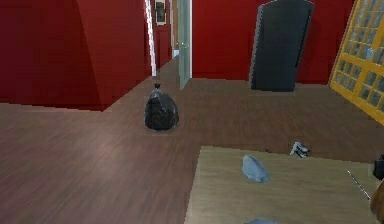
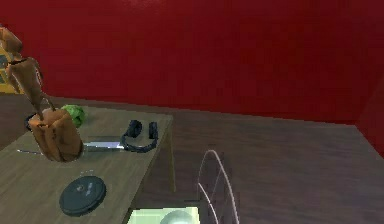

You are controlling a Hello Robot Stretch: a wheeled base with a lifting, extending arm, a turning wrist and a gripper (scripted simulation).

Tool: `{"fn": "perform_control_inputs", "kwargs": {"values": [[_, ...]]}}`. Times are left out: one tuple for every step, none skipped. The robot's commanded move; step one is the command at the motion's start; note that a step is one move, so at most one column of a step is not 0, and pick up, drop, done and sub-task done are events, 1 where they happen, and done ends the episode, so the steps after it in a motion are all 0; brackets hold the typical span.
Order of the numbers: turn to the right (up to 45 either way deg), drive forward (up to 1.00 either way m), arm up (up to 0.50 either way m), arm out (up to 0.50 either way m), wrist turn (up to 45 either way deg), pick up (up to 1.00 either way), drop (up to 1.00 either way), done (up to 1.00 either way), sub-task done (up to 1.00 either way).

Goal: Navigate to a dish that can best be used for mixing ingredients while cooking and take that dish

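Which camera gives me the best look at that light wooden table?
The arm side view: the light wooden table spreads there with my brown gripper over it and a dark round disc on it. The forward view shows a corner of what seems the same table, bearing a pale blue crumpled thing.

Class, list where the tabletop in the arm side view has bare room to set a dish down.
Bare wood lies between the dark round disc and the black curved object, toward the table edge. Crowded: around the brown gripper and green thing.
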Motion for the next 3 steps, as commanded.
{"fn": "perform_control_inputs", "kwargs": {"values": [[0.0, 0.00, 0.00, 0.00, 45.0, 0.00, 0.00, 0.00, 0.00], [0.0, 0.00, 0.00, 0.02, 0.0, 0.00, 0.00, 0.00, 0.00], [0.0, 0.00, 0.00, 0.00, 27.0, 0.00, 0.00, 0.00, 0.00]]}}
